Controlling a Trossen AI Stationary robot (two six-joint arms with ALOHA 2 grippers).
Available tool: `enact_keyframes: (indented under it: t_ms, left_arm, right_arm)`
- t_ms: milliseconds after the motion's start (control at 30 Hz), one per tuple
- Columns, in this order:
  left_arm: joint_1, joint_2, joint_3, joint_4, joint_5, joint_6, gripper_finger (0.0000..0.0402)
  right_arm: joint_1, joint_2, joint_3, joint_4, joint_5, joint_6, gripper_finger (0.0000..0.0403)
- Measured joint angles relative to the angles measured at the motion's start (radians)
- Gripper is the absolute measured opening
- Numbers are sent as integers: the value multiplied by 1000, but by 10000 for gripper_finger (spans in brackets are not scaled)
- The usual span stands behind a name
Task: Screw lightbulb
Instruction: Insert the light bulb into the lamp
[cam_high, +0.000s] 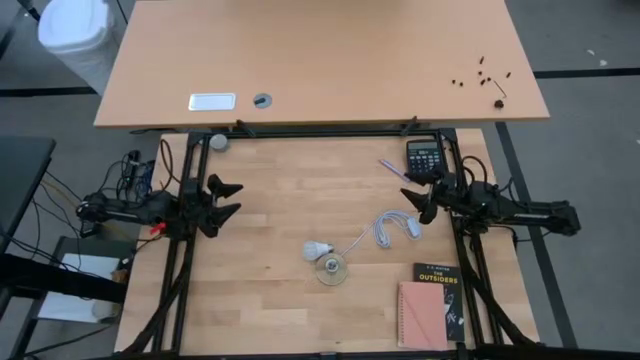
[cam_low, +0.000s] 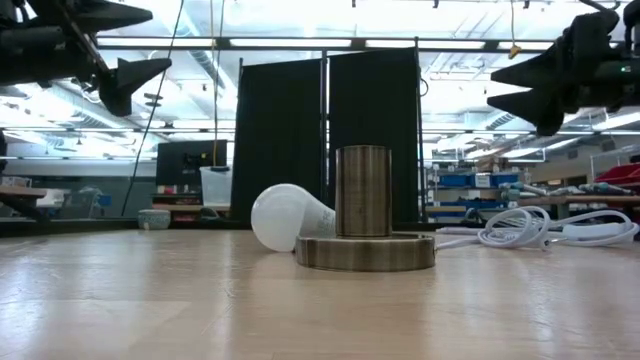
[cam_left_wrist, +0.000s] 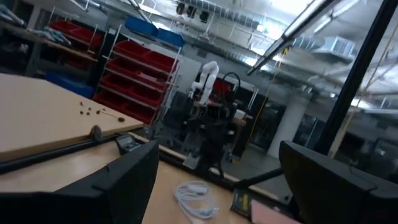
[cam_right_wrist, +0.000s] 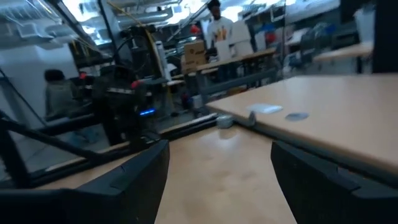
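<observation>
The white lightbulb lies on its side on the table, its base end against the round silvery socket; in the low view the lightbulb lies to the left of the socket's upright cylinder. My left gripper is open and empty at the table's left, raised. My right gripper is open and empty at the table's right, raised above the white cord.
A calculator lies at the far right with a pen beside it. A book and a pink notebook lie at the near right. A person shows in the room beyond, in the right wrist view.
</observation>
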Motion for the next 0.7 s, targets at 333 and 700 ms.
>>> enact_keyframes:
  t_ms: [333,700]
  left_arm:
    - [-4,294,232,-26,106,134,337]
    - [-57,768,499,-29,12,134,337]
  right_arm:
    - [1,228,102,0,-37,69,288]
    - [23,548,324,1,-143,-42,287]
